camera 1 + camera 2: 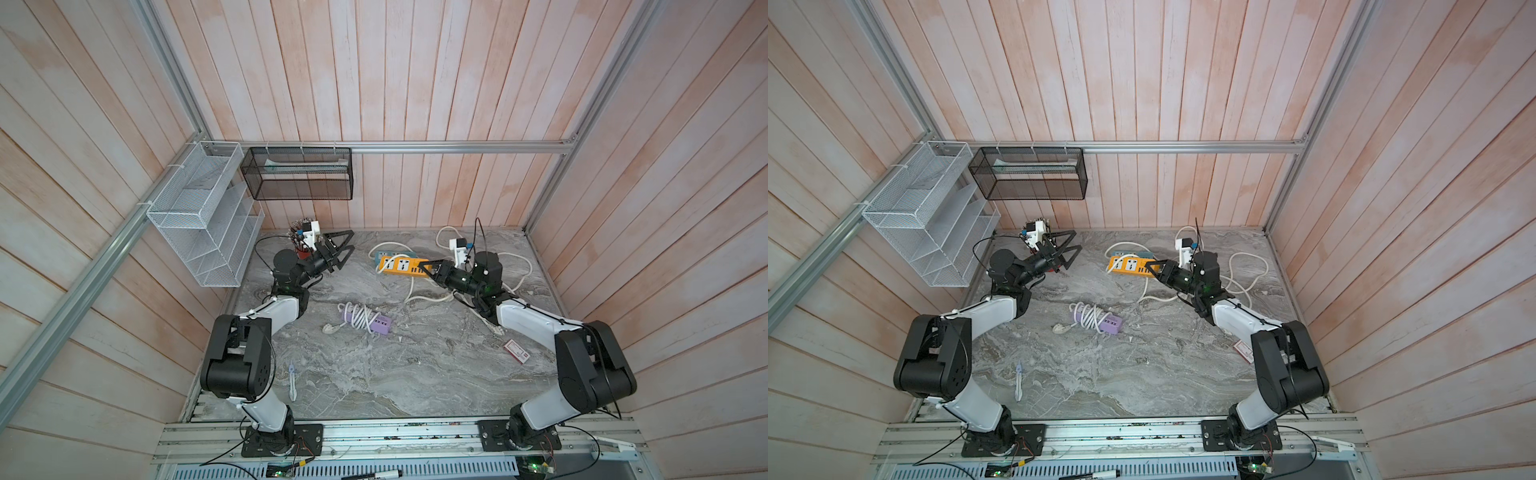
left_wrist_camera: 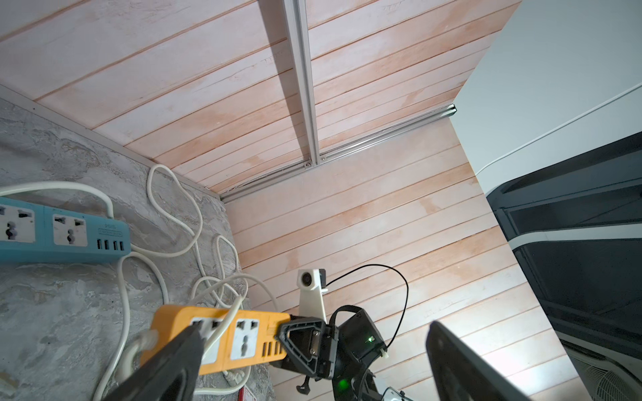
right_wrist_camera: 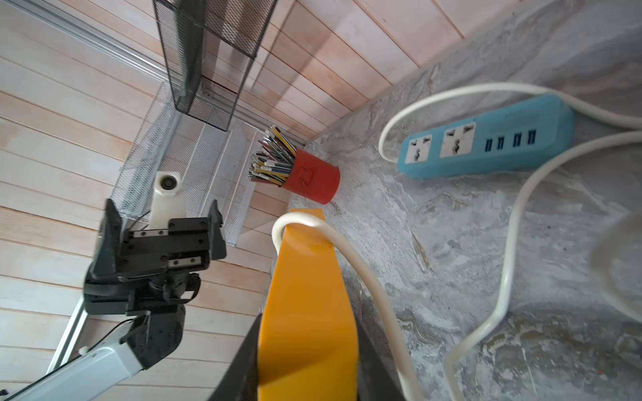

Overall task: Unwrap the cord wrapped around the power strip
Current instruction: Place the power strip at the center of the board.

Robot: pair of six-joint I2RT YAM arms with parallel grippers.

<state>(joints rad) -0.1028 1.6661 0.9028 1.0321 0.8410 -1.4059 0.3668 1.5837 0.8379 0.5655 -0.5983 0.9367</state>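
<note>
Orange power strip (image 1: pixel 401 266) is at the table's back middle, one end pinched by our right gripper (image 1: pixel 426 268), left gripper (image 1: pixel 352 240) spread wide and empty; we judge unwrapping nearly done, with only one loop of cord (image 3: pixel 302 218) over the strip.

On the table (image 1: pixel 415 374) a wound strip (image 1: pixel 380 324) is laid near the middle. Behind it a second strip (image 1: pixel 401 266) is placed, a cord (image 3: pixel 368 277) passed over it and the right gripper (image 1: pixel 426 267) closed on its right end. A third strip (image 1: pixel 380 254) is set just behind that. A cup (image 3: pixel 311 178) is stood in the back left corner, and a card (image 1: pixel 516 350) is laid at the right.
</note>
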